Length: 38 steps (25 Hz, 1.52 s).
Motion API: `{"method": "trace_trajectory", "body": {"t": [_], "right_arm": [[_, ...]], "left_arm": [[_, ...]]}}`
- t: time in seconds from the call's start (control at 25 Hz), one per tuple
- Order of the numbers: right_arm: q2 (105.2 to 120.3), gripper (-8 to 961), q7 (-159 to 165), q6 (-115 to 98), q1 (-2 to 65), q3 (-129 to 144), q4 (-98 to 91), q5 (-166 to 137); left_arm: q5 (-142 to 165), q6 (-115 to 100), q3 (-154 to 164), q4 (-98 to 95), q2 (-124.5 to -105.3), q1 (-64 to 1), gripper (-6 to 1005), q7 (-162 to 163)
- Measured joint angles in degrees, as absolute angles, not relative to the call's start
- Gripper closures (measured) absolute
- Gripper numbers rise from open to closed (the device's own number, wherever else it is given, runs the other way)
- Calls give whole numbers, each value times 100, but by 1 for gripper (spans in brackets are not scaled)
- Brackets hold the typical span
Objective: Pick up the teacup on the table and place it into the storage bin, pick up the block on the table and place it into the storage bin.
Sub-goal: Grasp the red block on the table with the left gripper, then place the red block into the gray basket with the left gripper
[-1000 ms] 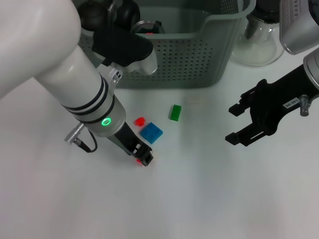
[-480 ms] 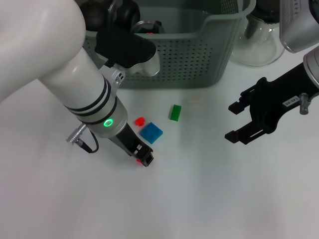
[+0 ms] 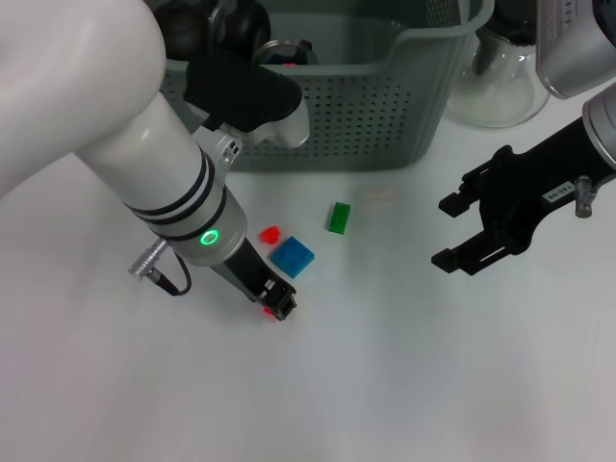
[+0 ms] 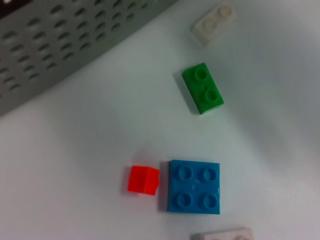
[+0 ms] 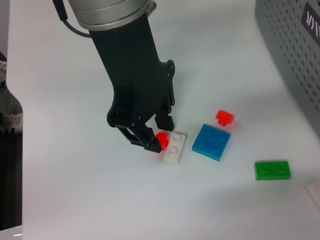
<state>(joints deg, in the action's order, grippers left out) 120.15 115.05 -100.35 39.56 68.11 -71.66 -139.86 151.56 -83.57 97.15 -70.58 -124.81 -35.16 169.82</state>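
Table: white, carrying loose blocks in front of the storage bin.
Storage bin: grey-green perforated basket at the far edge of the table; a round metal-rimmed object lies inside it, partly hidden by the left arm.
Left gripper: low over the table, nearer the robot than the blue block; its fingers are part open around a small red block, which sits just beside a white block.
Blue block: flat four-stud square on the table, beyond the left gripper.
Red cube: small, just beside the blue block on the side away from the green one.
Green block: two-stud brick, apart from the blue block, between it and the storage bin.
Second white block: two-stud piece near the storage bin wall, past the green block.
Right gripper: hovering above the table on the right, well apart from the blocks, fingers spread apart and holding nothing.
Glass pot: clear, standing to the right of the storage bin.
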Motion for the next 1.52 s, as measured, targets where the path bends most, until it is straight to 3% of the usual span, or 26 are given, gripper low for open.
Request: {"method": "trace_trajectory", "body": {"t": [0.16,0.36,0.56,1.08,1.4,1.52], "right_arm": [[12015,196,11505,-10035,3958,6812,-7164,-13986],[12015,196,11505,-10035,3969,6812,-7163,-13982],[12015,196,11514,-10037,3973,6805,-7163,-13977],[12015,196,11725,-10069,3996,6689,-7162,-13954],[12017,196,12159,-10177,3943,6410,-7155,-13897],[12017,196,12364,-10199,3947,6395,-7154,-13770]], "left_arm": [[15159,-8374,9725,-7058,-12481,-3526,581,16969],[15161,-8378,9729,-7058,-12478,-3526,788,16953],[15266,-8529,9657,-7172,-12440,-3497,809,16898],[14409,-9465,7759,-9893,-12431,-2930,768,16034],[13585,-9109,6003,-10151,-12382,-3534,743,14864],[13680,-8585,5830,-9510,-12249,-3813,734,14669]]}}
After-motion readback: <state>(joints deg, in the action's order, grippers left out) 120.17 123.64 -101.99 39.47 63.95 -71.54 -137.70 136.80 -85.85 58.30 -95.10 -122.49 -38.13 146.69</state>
